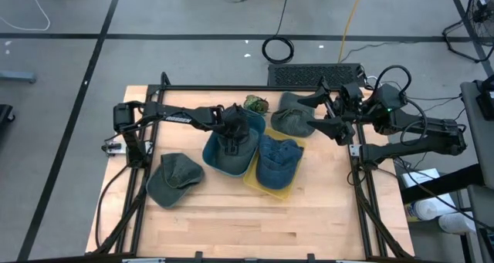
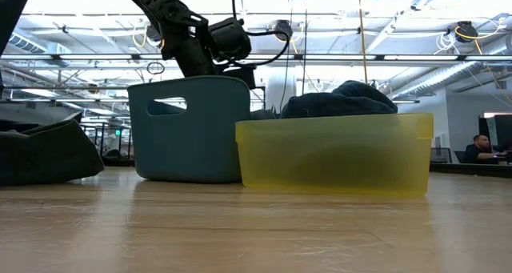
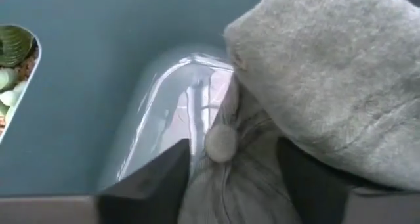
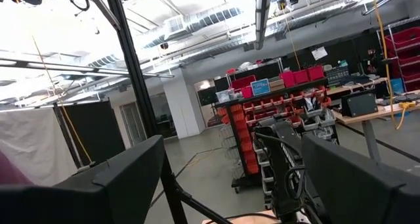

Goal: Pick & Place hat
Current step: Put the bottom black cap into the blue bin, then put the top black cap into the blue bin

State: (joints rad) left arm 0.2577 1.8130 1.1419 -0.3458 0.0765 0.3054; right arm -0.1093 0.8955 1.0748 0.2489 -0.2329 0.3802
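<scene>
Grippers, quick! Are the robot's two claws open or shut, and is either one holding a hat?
Left gripper: open over a grey hat in the blue bin.
Right gripper: open, holding nothing.

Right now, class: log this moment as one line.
left gripper: open over grey hat in blue bin | right gripper: open, waiting

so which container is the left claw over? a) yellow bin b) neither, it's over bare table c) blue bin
c: the left claw sits over the blue bin, with a grey hat lying against the bin's blue wall in its wrist view.
</scene>
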